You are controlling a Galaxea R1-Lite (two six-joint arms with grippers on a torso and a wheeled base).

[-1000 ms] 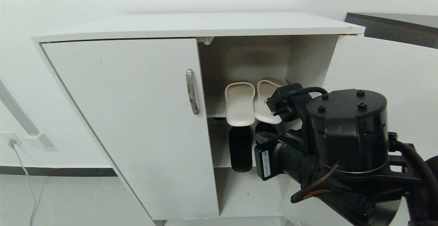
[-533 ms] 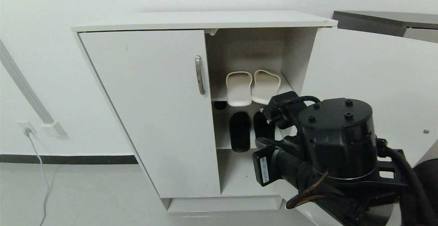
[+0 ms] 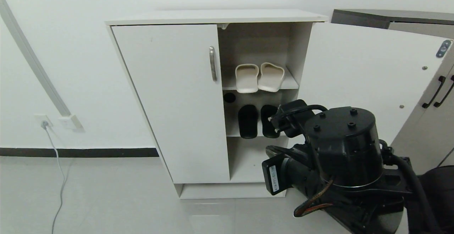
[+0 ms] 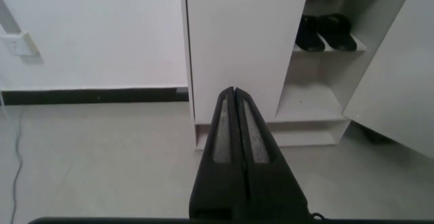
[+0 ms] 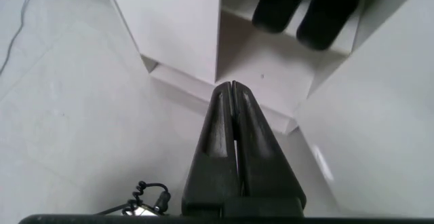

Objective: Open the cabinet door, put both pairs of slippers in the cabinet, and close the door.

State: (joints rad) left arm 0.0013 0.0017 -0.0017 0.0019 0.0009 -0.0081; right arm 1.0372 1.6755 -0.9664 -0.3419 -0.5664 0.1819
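With white slippers (image 3: 259, 78) and black slippers (image 3: 257, 120) shelved in the cabinet (image 3: 170, 95), only shutting the open door (image 3: 361, 78) is left. The left end effector (image 4: 234, 98) and right end effector (image 5: 232, 91) are pinched together, empty.

The head camera has drawn back from the cabinet (image 3: 170, 95).

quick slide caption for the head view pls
White two-door cabinet, right door open: cream slippers on the upper shelf, black slippers on the shelf below.
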